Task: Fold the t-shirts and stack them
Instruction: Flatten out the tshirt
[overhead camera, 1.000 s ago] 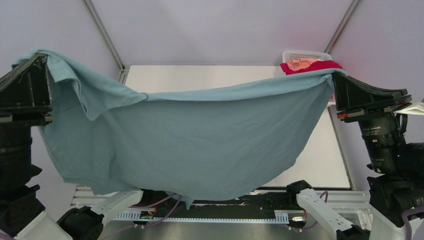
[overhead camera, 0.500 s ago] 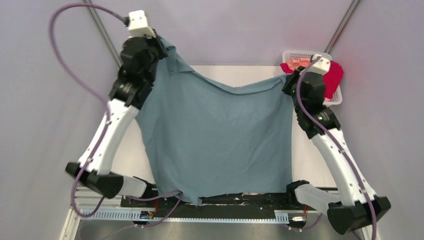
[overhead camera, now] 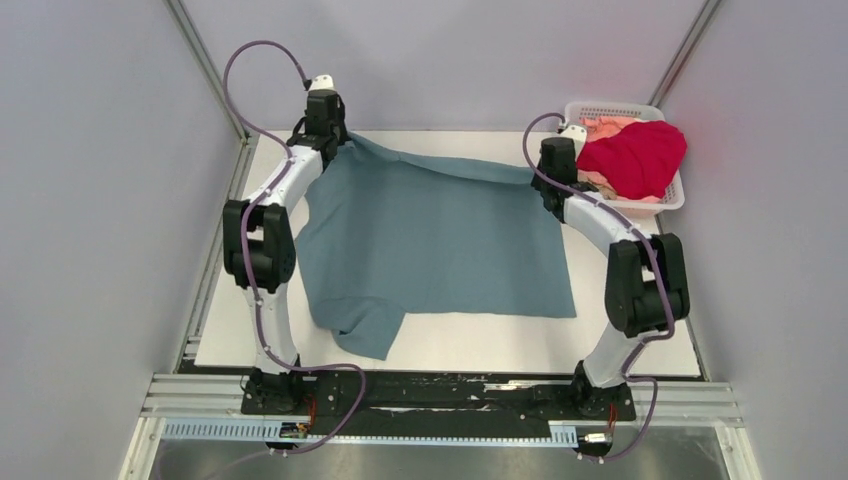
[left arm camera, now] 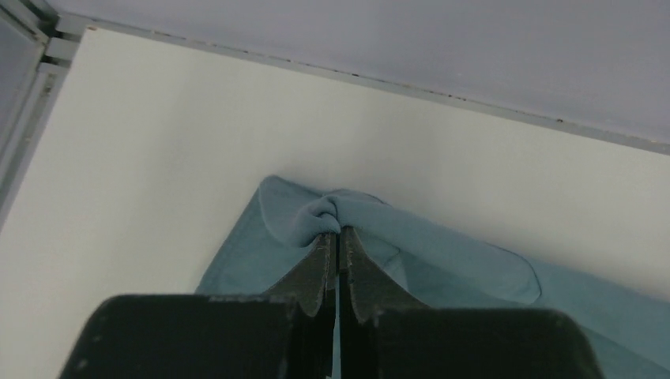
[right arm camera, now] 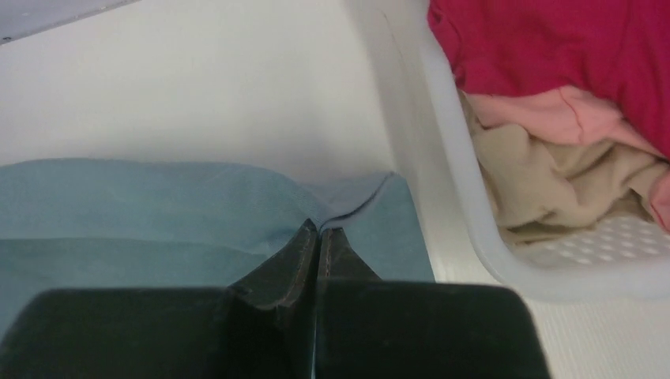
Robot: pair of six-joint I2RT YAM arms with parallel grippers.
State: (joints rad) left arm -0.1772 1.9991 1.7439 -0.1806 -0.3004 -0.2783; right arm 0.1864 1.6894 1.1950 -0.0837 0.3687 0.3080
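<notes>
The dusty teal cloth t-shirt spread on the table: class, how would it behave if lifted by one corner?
Probably floppy: the dusty teal cloth t-shirt bunches where the left gripper pinches it. It would likely hang and crease, as its near sleeve lies crumpled.

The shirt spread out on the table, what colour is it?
The shirt is dusty teal, clearest from the top view.

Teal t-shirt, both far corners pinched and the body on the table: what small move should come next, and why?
Probably open both and let go. The left gripper and right gripper are shut on the far corners of the teal t-shirt, which lies spread nearly flat on the table, so the laying out looks done and folding can start.
</notes>
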